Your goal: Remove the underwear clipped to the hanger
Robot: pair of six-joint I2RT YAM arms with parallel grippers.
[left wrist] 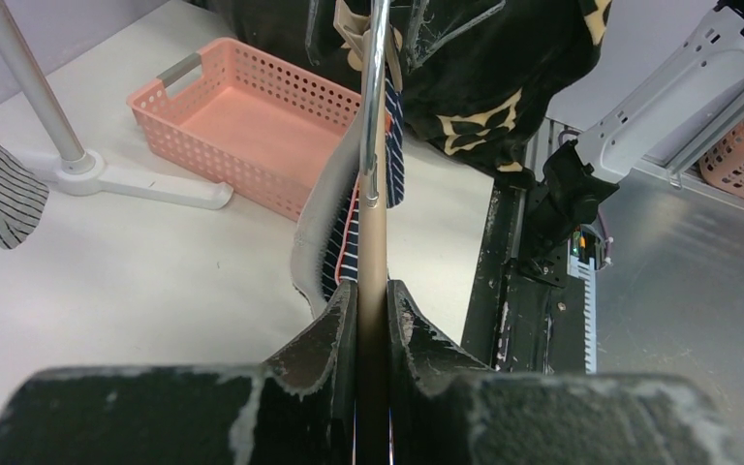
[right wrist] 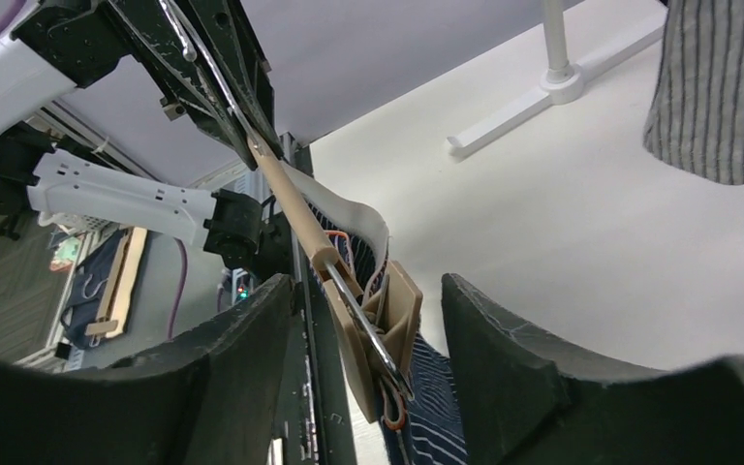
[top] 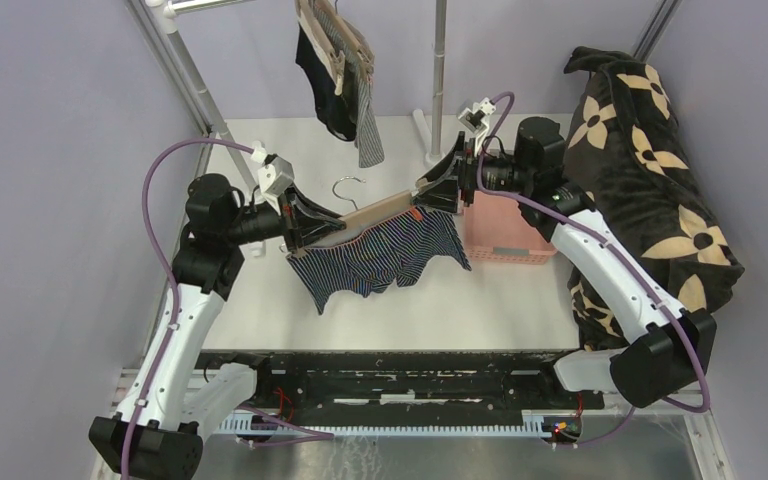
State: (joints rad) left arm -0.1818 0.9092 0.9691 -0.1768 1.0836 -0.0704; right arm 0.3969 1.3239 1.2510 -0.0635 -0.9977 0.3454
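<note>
L gripper (top: 310, 225) is clamped tight on the wooden hanger (top: 380, 208) at its 8 o'clock end; the bar runs straight out between my fingers (left wrist: 334, 329) in the wrist view. R gripper (top: 440, 190) is at the 2 o'clock end, jaws apart, straddling the clip (right wrist: 378, 320) w/ a gap on each side, nothing gripped. Navy striped underwear (top: 380, 255) hangs off the bar btwn both grippers, above the table (top: 260, 300). Black pair (top: 325, 90) & grey-striped pair (top: 368, 130) hang at 12. Pink basket (top: 505, 235) is just behind R gripper.
</note>
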